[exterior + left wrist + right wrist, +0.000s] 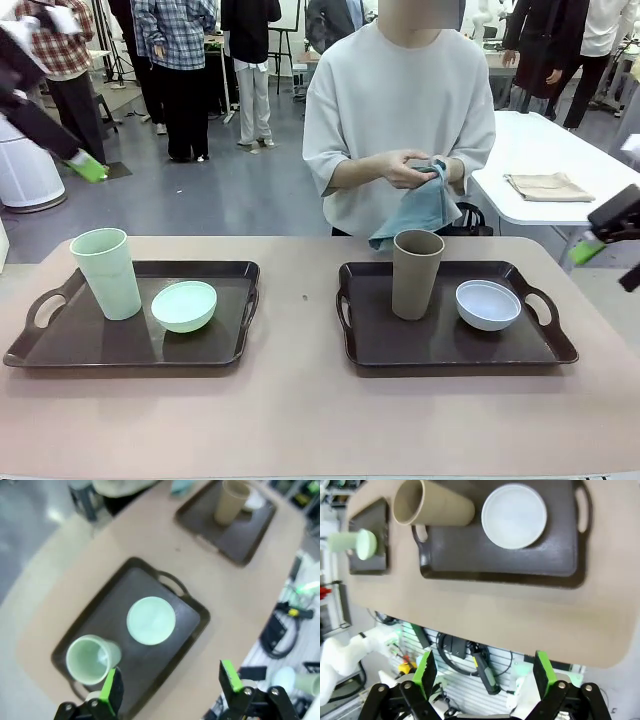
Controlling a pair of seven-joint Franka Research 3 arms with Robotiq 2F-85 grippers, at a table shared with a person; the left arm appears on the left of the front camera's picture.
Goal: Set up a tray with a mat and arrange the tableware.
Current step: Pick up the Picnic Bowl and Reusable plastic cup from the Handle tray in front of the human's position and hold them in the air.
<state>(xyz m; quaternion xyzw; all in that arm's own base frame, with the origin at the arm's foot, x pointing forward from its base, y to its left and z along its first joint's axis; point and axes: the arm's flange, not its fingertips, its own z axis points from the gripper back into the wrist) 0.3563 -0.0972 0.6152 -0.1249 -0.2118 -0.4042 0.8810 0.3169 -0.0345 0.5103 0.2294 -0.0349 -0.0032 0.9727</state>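
Beige surface (300, 420) carries two dark trays (240, 268), neither lined with a mat; at twelve o'clock a person holds a teal cloth (420, 212). I judge the set-up barely begun: that cloth must reach a tray first, so the tableware may need lifting off. My left fingers (229, 676) stand wide and empty, high above the mint cup (90, 659) at ten o'clock and the mint bowl (150, 620) at twelve. My right fingers (426, 670), equally wide, hang past the surface's edge, with the tan cup (435, 505) at eleven and the white bowl (514, 516) at twelve, close together.
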